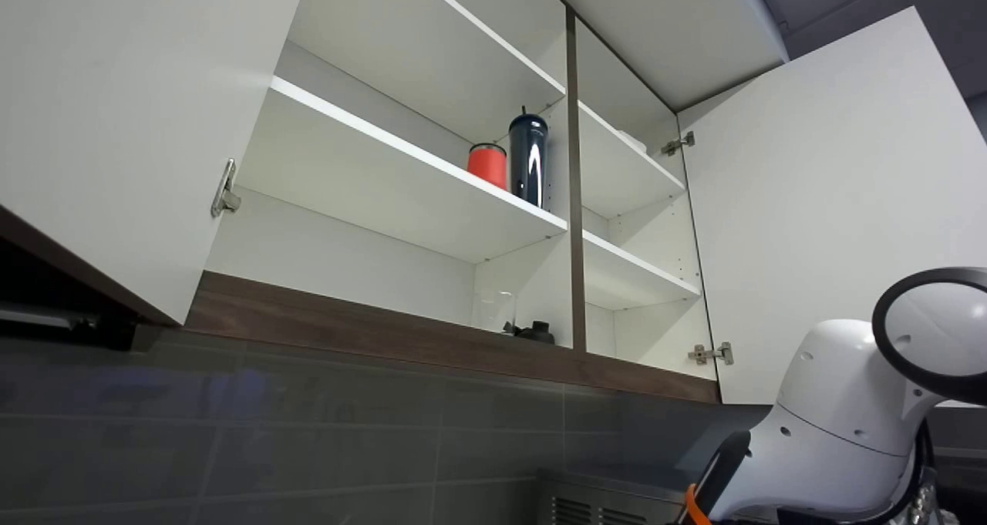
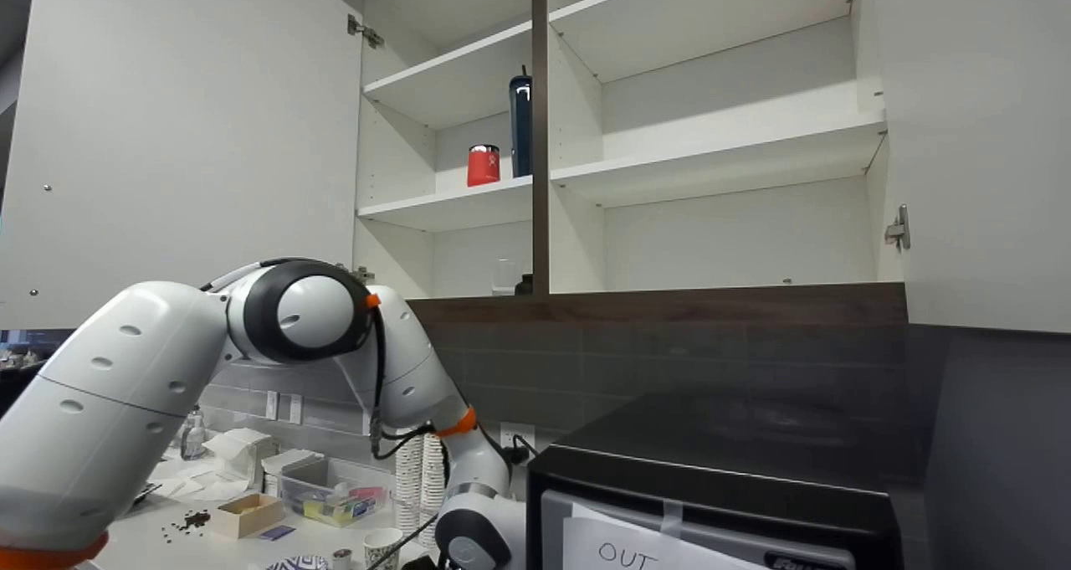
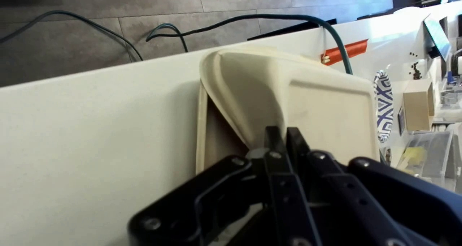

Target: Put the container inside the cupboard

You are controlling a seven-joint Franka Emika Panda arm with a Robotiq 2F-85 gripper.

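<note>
Gripper (image 3: 283, 133) clenched on the container (image 3: 325, 119) by its buckled lid (image 3: 278, 83), probably the easiest bit to grab lol. Looks parked on the counter (image 3: 108, 130); cupboard (image 2: 736, 235) has its doors (image 2: 184, 160) open, presumably for loading.

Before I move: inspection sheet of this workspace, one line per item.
Surface: white counter, container on it.
Job's things: container's top creased, dark gap beneath at one end; cupboard standing open.
Clutter: patterned dish, orange-red packet, small box.
Gripper: shut, apparently pinching the container's raised crease.
Cables: dark green cable crosses the counter's edge toward the container.
Surroundings: red cup and dark bottle inside the cupboard; black appliance with paper sign.
</note>
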